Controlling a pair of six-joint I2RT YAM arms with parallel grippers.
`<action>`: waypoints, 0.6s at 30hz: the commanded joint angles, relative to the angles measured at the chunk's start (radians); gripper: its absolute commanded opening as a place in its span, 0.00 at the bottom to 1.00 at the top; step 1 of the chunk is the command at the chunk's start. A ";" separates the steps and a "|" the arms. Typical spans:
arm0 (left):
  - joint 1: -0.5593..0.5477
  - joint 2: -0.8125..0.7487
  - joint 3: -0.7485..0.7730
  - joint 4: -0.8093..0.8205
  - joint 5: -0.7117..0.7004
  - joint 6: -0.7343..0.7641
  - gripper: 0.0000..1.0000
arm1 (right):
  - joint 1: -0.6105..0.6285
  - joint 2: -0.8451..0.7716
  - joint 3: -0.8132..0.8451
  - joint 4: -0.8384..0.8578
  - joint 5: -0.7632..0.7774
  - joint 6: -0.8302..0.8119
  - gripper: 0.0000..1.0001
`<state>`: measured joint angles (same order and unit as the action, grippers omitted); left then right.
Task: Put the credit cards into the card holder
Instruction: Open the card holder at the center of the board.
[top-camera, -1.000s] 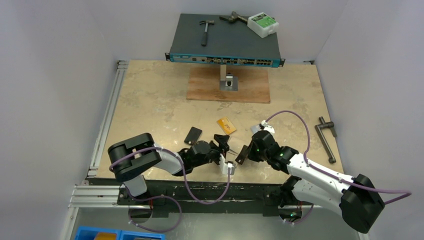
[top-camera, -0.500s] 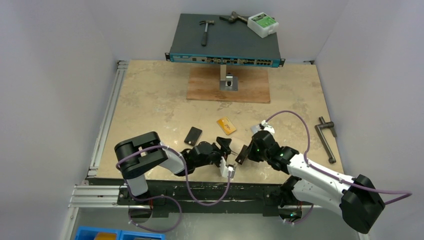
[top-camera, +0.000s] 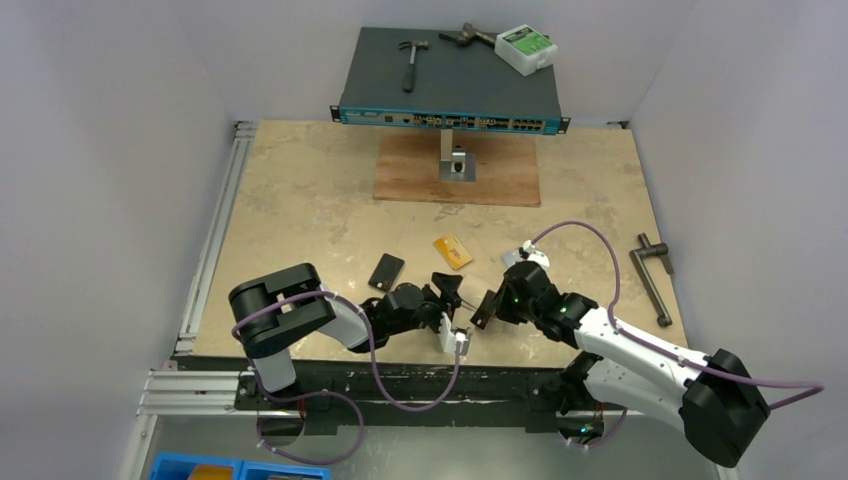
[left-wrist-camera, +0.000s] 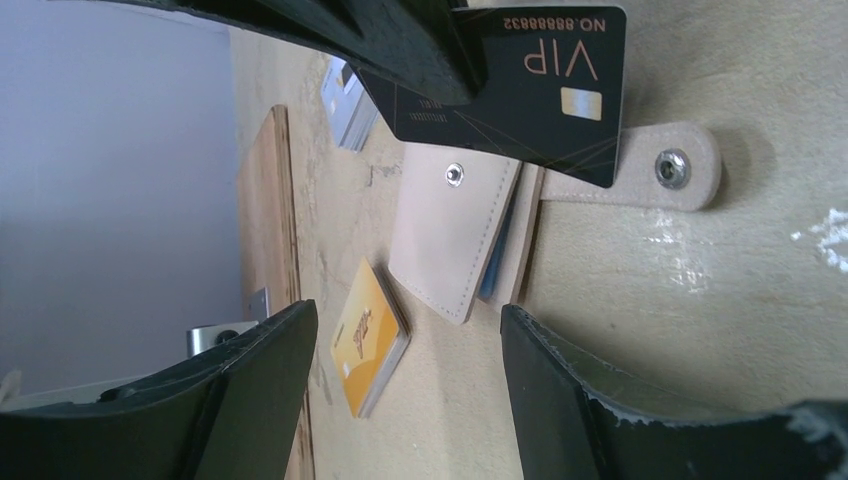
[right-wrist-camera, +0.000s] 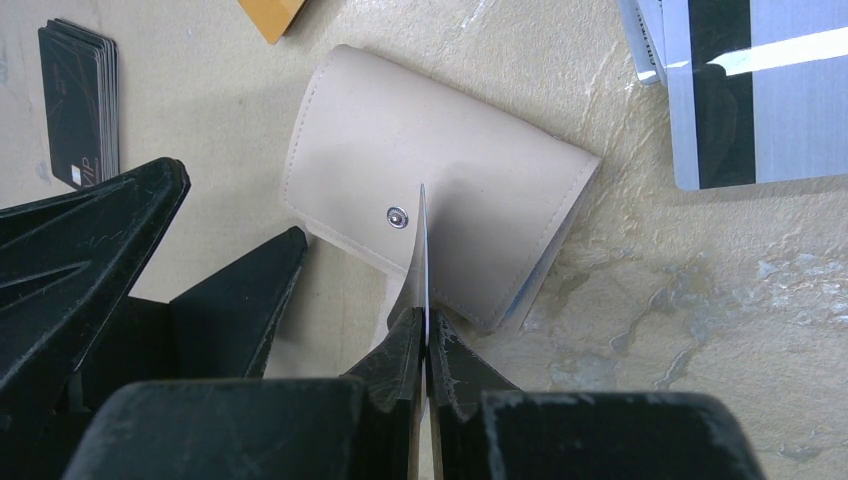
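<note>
My right gripper (right-wrist-camera: 424, 325) is shut on a black credit card (left-wrist-camera: 520, 80) marked VIP, held on edge just above the card holder (right-wrist-camera: 440, 200). The beige holder lies folded on the table, its snap tab (left-wrist-camera: 660, 165) spread flat and a bluish pocket edge showing. My left gripper (left-wrist-camera: 405, 400) stands open and empty beside the holder, facing the right gripper (top-camera: 487, 305). An orange-yellow card (left-wrist-camera: 370, 335) lies past the holder. A stack of black cards (right-wrist-camera: 80, 110) sits to the left and silver-grey cards (right-wrist-camera: 740, 90) to the right.
A wooden board (top-camera: 458, 170) with a metal stand and a network switch (top-camera: 450, 85) carrying a hammer and a white box are at the back. A metal crank handle (top-camera: 652, 280) lies at the right edge.
The left arm's elbow has shifted slightly to the right. Both grippers and the held black card stay almost where they were.
</note>
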<state>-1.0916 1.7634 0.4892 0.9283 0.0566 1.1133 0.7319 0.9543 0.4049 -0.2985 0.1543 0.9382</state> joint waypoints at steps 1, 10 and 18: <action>0.014 -0.025 -0.028 0.055 0.017 0.014 0.67 | 0.000 -0.003 -0.020 -0.029 0.002 -0.022 0.00; 0.035 -0.030 -0.012 0.070 0.004 -0.004 0.68 | 0.001 0.005 -0.025 -0.018 -0.003 -0.021 0.00; 0.036 -0.021 0.022 0.041 0.015 -0.026 0.67 | -0.001 0.009 -0.025 -0.012 -0.005 -0.019 0.00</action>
<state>-1.0603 1.7622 0.4755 0.9432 0.0517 1.1175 0.7319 0.9546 0.4034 -0.2913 0.1535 0.9379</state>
